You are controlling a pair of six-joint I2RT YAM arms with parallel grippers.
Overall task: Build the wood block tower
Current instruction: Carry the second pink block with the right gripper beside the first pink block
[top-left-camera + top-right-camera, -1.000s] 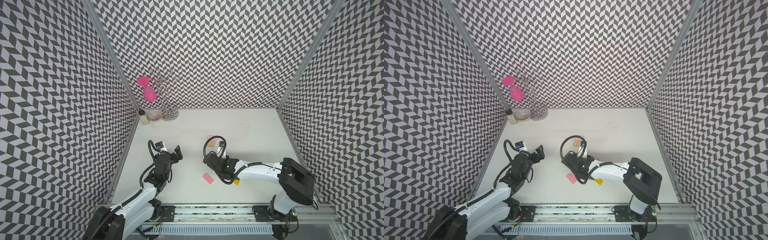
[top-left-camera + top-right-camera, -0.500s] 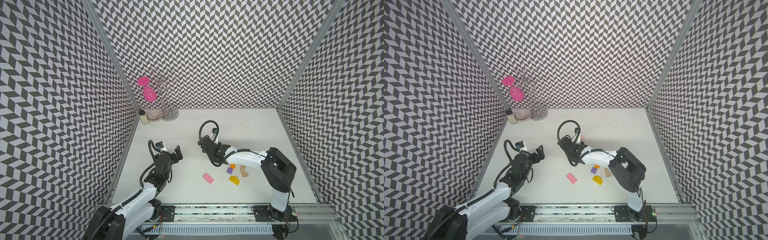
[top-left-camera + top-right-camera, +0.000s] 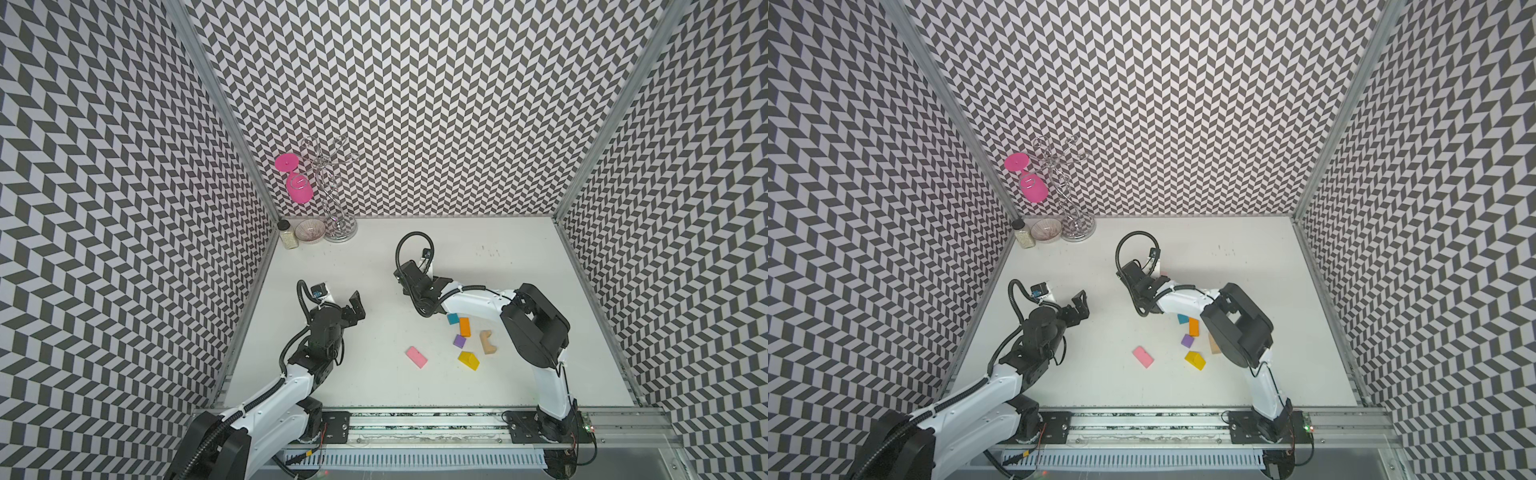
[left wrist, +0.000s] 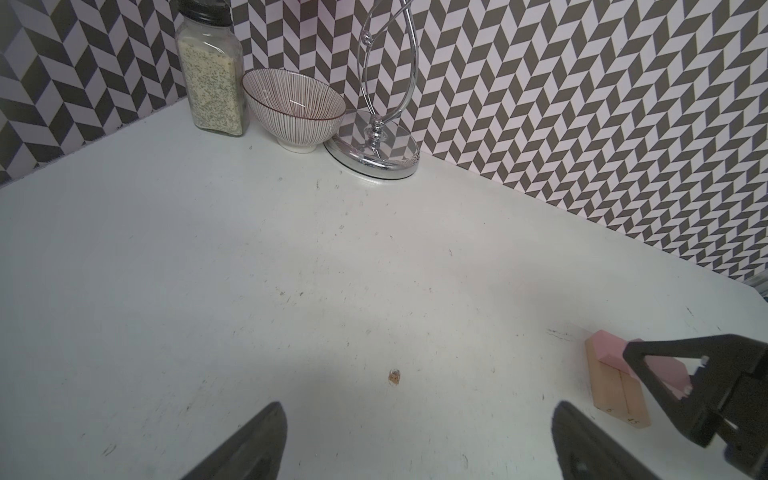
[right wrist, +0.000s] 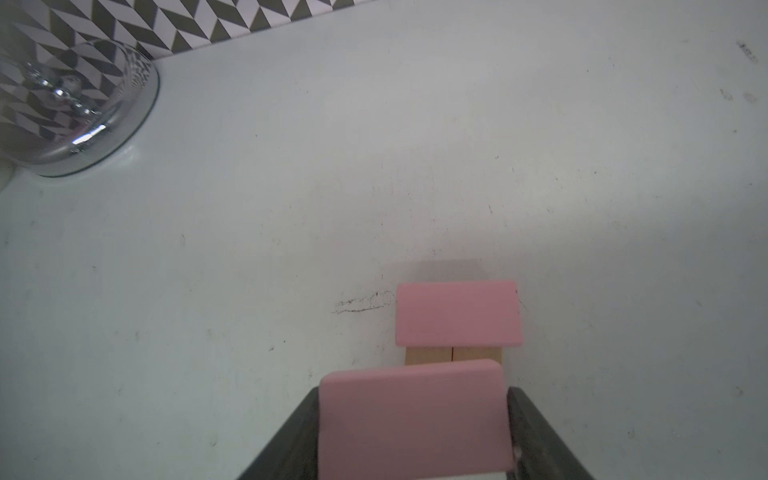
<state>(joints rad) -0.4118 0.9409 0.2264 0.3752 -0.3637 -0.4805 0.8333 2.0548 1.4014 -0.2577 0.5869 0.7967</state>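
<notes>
Pinching: right pincer (image 5: 411,401) is clamped on a pink slab (image 5: 415,428), 1 finger at each side
Tower (image 4: 613,386): 2 tan bars (image 5: 453,355) side by side, a 2nd pink slab (image 5: 457,313) flat on top; just ahead of the right pincer's tips
Left pincer (image 4: 419,409): spread wide; apart from the tower, off to the right pincer's left
Loose blocks: behind the right pincer, beside its arm (image 3: 478,303); teal cube (image 3: 453,319), orange slab (image 3: 464,327), purple cube (image 3: 459,341), tan arch (image 3: 485,338), yellow roof piece (image 3: 468,360), 3rd pink slab (image 3: 417,357)
Far corner: beyond both pincers; spice jar (image 4: 212,79), striped bowl (image 4: 291,108), chrome stand (image 4: 374,158) carrying a pink goblet (image 3: 300,191)
</notes>
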